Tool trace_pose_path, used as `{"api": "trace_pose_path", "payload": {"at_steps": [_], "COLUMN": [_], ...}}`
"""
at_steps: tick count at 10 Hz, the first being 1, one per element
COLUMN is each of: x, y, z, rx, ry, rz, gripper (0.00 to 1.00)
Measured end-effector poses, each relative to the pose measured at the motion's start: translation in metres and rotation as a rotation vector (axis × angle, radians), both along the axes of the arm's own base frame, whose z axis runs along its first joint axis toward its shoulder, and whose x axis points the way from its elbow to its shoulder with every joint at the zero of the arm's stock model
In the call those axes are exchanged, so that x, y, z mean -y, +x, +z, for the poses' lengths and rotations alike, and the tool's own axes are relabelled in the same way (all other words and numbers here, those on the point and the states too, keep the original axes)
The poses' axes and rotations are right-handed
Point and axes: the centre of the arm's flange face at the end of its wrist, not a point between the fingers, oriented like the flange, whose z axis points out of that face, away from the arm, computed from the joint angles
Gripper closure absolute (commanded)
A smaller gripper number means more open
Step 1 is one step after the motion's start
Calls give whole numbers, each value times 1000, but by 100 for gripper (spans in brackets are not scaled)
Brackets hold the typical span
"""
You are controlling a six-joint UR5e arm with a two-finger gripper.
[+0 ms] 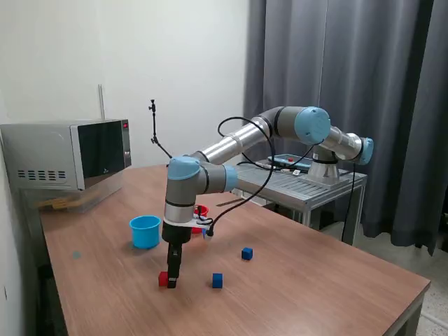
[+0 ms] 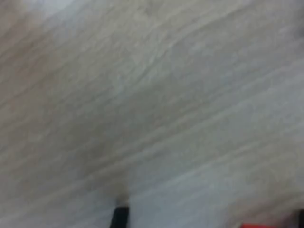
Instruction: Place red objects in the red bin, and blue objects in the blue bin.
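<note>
One two-finger black gripper [image 1: 171, 280] stands down at the wooden table [image 1: 315, 280], touching a small bright red cube [image 1: 163, 278]; whether it grips is unclear. Two small dark blue cubes [image 1: 217, 280] [image 1: 247, 253] lie nearby, the light blue plastic cup [image 1: 145, 231] and the red plastic cup [image 1: 201, 211] beyond. An off-centre pinch could push the cube aside. No writing is legible.

Jaws down beside red cube [image 1: 163, 278]
</note>
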Motion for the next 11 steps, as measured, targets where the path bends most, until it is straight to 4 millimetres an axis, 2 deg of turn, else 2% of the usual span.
{"api": "trace_pose_path", "payload": {"at_steps": [4, 11], "x": [-1, -1], "y": [-8, -9], "z": [21, 21], "rx": [-41, -42], "ry": [18, 13], "rz": [32, 36], "gripper": [0, 0]}}
